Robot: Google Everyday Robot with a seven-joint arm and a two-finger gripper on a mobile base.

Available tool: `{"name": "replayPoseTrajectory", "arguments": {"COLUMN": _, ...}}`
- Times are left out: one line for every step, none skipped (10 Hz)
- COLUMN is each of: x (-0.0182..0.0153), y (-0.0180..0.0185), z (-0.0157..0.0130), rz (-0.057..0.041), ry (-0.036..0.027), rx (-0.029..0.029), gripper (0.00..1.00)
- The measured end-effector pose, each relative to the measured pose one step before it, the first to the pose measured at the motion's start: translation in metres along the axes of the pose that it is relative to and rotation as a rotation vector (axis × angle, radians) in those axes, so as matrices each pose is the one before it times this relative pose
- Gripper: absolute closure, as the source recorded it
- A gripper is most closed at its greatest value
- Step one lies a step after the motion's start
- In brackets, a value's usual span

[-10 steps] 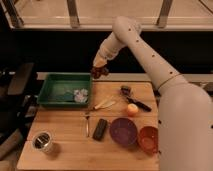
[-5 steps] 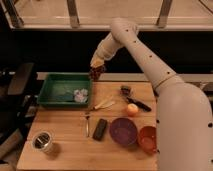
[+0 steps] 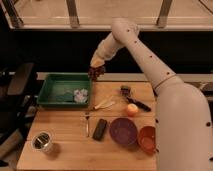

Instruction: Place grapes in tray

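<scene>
- A metal cup (image 3: 43, 142) stands at the near left corner of the tabletop (image 3: 65, 127), well apart from the action.
- The tray (image 3: 56, 99) lies at the back left, long axis running left to right, with a pale crumpled item (image 3: 80, 95) inside near its right end.
- The grapes (image 3: 95, 73) hang in the air just above and beside the tray's right rim, clamped in the end effector (image 3: 95, 67), whose fingers are closed on the bunch from above.
- The tray's open floor lies to the left of and below the end effector, so I judge the coming move to be a short leftward carry, then a release.
- Further right sit a dark purple bowl (image 3: 123, 132), an orange fruit (image 3: 131, 109) and a red-orange bowl (image 3: 147, 139).
</scene>
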Motion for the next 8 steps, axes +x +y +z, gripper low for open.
{"name": "replayPoseTrajectory", "arguments": {"x": -0.01027, "y": -0.00411, "z": 0.00897, "rz": -0.03587, "ry": -0.02543, "rx": -0.00426, "gripper": 1.0}}
{"name": "replayPoseTrajectory", "arguments": {"x": -0.01058, "y": -0.00481, "z": 0.01052, "rz": -0.03306, "ry": -0.02313, "rx": -0.00351, "gripper": 1.0}}
{"name": "replayPoseTrajectory", "arguments": {"x": -0.01144, "y": -0.00747, "z": 0.01317, "rz": -0.0414, "ry": -0.02738, "rx": -0.00091, "gripper": 1.0}}
{"name": "replayPoseTrajectory", "arguments": {"x": -0.00735, "y": -0.00621, "z": 0.01128, "rz": -0.03211, "ry": -0.02375, "rx": -0.00029, "gripper": 1.0}}
{"name": "replayPoseTrajectory", "arguments": {"x": -0.00496, "y": -0.00528, "z": 0.00955, "rz": -0.03092, "ry": -0.022, "rx": 0.00335, "gripper": 1.0}}
{"name": "replayPoseTrajectory", "arguments": {"x": -0.00204, "y": -0.00447, "z": 0.00692, "rz": -0.02318, "ry": -0.01477, "rx": 0.00773, "gripper": 1.0}}
{"name": "replayPoseTrajectory", "arguments": {"x": -0.00365, "y": -0.00651, "z": 0.01296, "rz": -0.03907, "ry": -0.01446, "rx": 0.01219, "gripper": 1.0}}
{"name": "replayPoseTrajectory", "arguments": {"x": -0.00185, "y": -0.00333, "z": 0.0094, "rz": -0.02262, "ry": -0.00584, "rx": 0.00623, "gripper": 1.0}}
